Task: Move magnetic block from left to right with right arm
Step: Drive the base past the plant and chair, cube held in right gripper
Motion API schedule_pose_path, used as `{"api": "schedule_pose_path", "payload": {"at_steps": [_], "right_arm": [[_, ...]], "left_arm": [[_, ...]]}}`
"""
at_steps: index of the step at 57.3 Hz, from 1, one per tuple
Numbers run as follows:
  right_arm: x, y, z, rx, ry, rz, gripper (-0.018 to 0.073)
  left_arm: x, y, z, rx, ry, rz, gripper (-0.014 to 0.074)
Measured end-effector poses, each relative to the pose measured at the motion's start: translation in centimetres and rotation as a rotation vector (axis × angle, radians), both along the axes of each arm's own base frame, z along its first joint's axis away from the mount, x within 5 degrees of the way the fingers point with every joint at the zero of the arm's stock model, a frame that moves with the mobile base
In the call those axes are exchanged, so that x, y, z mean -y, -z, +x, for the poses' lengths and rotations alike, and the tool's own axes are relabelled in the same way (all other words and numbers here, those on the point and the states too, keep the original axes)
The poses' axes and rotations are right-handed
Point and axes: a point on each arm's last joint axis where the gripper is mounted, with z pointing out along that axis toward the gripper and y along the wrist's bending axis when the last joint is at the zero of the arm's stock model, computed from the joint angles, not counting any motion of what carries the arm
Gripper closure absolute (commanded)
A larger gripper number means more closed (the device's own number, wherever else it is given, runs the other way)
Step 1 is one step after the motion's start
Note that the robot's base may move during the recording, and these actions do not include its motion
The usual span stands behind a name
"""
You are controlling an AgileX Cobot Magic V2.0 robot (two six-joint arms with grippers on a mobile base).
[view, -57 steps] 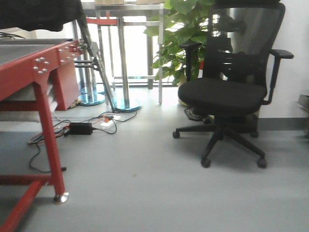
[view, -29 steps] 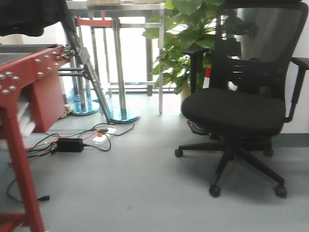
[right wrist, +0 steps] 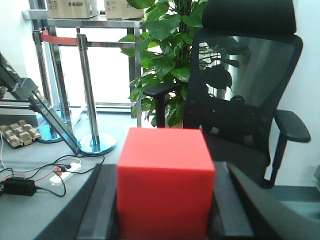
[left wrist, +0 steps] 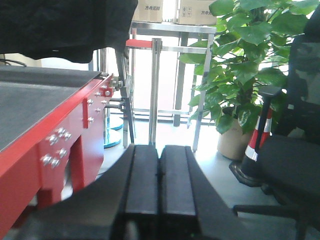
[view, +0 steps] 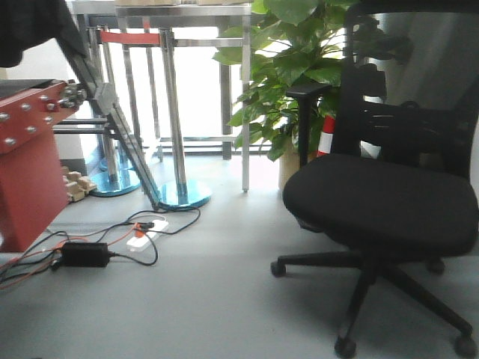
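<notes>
In right claw: plain matte red magnetic block, gripped; left claw closed.

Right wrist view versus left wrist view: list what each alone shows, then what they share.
Only the right wrist view: the red magnetic block clamped in the right gripper, and a black power adapter. Only the left wrist view: the left gripper, shut and empty, and the red table frame. Both: the potted plant, black office chair, chrome stanchion and cardboard boxes.
</notes>
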Motion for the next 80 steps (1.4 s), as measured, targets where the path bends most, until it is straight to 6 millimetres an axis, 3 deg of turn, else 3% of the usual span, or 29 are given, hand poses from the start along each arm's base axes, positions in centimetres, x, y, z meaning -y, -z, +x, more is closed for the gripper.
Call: {"api": "schedule_pose_path", "payload": {"at_steps": [80], "right_arm": [[0.00,0.00,0.00,0.000,0.000,0.000,0.0240]], "left_arm": [[0.00,0.00,0.00,0.000,0.000,0.000,0.0722]]}}
